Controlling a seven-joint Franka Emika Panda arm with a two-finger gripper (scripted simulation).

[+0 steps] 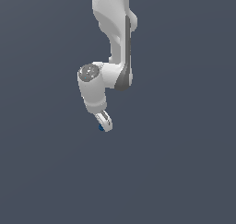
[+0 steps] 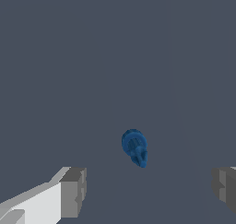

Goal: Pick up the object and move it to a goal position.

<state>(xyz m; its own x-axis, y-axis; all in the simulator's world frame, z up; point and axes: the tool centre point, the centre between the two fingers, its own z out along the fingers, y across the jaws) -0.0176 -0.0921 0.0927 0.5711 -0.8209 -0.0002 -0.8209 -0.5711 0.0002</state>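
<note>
The object is a tiny dark blue teardrop-shaped blob (image 2: 134, 147) lying on the flat grey floor. In the wrist view it lies between and a little beyond my two grey fingertips (image 2: 73, 191), which stand wide apart and touch nothing. In the exterior view only a sliver of the blob (image 1: 100, 127) shows at the tip of my white gripper (image 1: 106, 122), which hangs low over the floor. My gripper (image 2: 148, 191) is open and empty.
The white arm (image 1: 115, 34) comes down from the top of the exterior view. A uniform dark grey floor (image 1: 184, 172) fills everything else in both views.
</note>
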